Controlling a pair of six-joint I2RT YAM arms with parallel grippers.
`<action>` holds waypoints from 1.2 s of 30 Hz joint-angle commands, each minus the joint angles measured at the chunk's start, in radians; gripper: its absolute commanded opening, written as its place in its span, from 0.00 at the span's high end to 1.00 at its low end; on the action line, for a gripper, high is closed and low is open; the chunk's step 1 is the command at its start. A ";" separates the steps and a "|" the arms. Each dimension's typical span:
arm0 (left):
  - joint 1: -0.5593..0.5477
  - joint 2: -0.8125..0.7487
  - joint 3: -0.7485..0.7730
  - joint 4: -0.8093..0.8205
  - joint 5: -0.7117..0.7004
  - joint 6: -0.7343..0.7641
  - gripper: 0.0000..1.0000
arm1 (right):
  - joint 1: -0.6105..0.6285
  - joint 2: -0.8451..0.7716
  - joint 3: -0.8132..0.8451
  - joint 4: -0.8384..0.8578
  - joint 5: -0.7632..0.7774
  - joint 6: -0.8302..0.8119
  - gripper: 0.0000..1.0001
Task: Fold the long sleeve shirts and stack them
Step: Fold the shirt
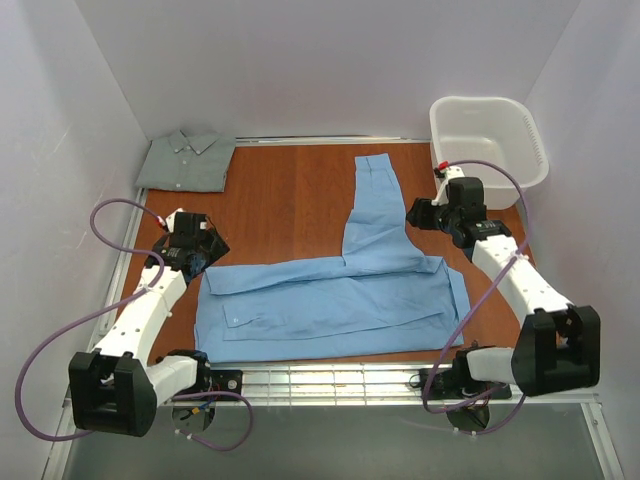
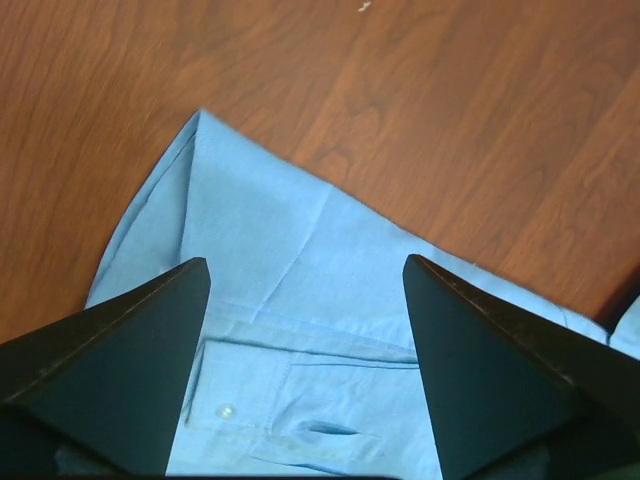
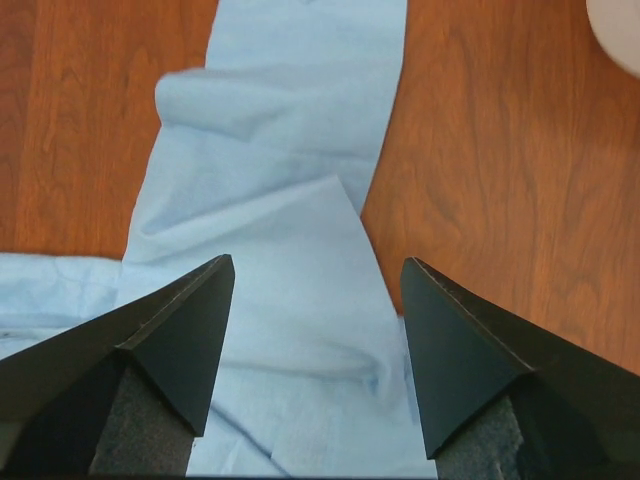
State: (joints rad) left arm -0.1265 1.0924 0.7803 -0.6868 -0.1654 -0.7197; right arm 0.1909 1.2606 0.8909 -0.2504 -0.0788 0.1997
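The left gripper (image 2: 306, 262) stands open: its two black, wedge-shaped fingers are spread apart with nothing between them. Directly below it lies a pointed, folded corner of the light sky-blue collared cloth shirt (image 1: 330, 300). The left wrist view alone resolves a stitched band there with a small white button (image 2: 226, 411).

The right gripper (image 3: 316, 260) is also open and empty. Beneath and ahead of it a long sleeve (image 3: 290, 150) of the same shirt runs away as a smooth woven strip with soft creases.

Both cloth parts rest on the brown wood-grain table (image 1: 290, 200). Only the top view shows the whole layout:
- The blue shirt body is a wide flat band between the two grippers.
- The muted grey-green collared shirt (image 1: 185, 160) lies folded beyond the left gripper, well apart from the blue one.
- The white plastic basket (image 1: 490, 135) sits beyond the right gripper.
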 commanded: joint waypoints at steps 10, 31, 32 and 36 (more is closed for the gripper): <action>0.004 -0.074 -0.148 0.277 0.084 0.240 0.17 | 0.016 0.506 0.414 0.112 -0.033 -0.230 0.37; 0.004 -0.042 -0.170 0.325 0.072 0.250 0.17 | 0.056 0.902 0.629 0.010 0.163 -0.249 0.43; 0.004 -0.042 -0.170 0.328 0.072 0.249 0.17 | 0.067 0.916 0.643 -0.001 0.168 -0.252 0.44; 0.004 -0.043 -0.170 0.326 0.070 0.247 0.17 | 0.078 0.944 0.661 -0.065 0.139 -0.256 0.63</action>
State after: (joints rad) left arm -0.1265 1.0599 0.6102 -0.3798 -0.0864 -0.4858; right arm 0.2523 2.1620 1.5295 -0.2123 0.0643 -0.0406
